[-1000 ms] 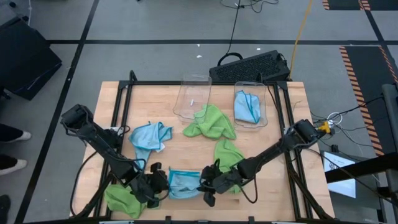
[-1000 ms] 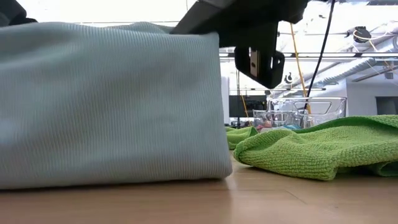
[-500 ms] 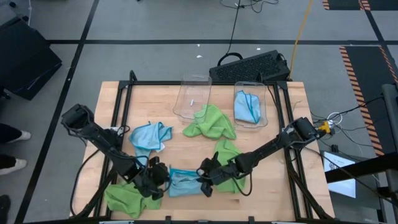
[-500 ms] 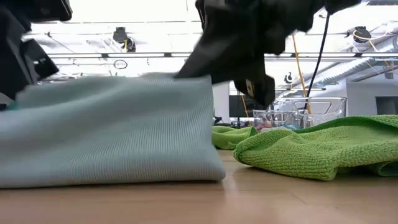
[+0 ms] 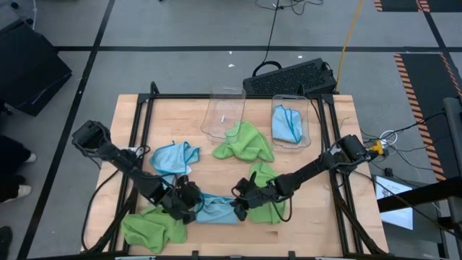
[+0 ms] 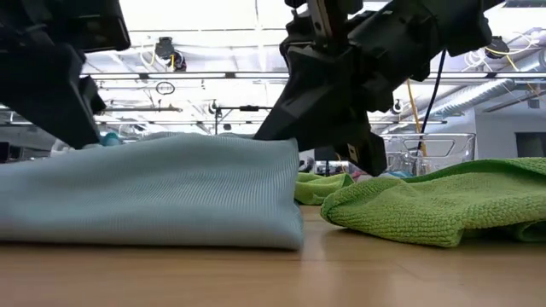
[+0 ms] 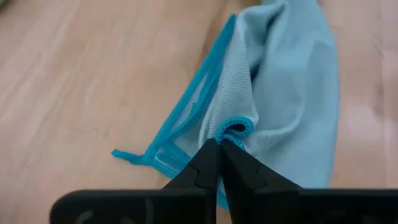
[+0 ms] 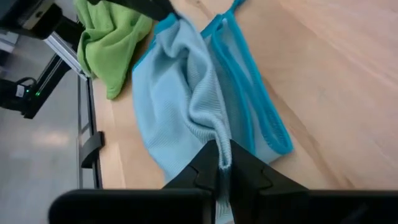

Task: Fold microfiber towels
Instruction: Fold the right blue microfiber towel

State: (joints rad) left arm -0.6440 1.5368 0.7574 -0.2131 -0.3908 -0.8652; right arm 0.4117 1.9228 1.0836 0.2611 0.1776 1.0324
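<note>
1. the left gripper [image 5: 189, 204] is at the near middle of the wooden table [image 5: 195, 123], its fingers pinched together on the left end of a light blue microfiber towel [image 5: 214, 208]; the left wrist view shows the tips closed on a curled bit of the towel's blue-stitched hem [image 7: 235, 127].
2. the right gripper [image 5: 241, 206] is clamped on the opposite end of the same towel, a bunched fold caught between its closed fingers [image 8: 209, 163].
3. that towel lies stretched between the two grippers, low on the table with its ends raised slightly.
4. a lime green towel [image 5: 151, 229] sits crumpled at the near left corner, just beside the left gripper.
5. a second blue towel [image 5: 171, 157] lies crumpled farther back on the left.
6. another green towel [image 5: 263, 180] lies under the right arm; a third [image 5: 245, 141] spills from the mouth of a clear plastic bin [image 5: 222, 110].
7. a second clear bin [image 5: 290, 124] holds a folded blue towel [image 5: 286, 123].
</note>
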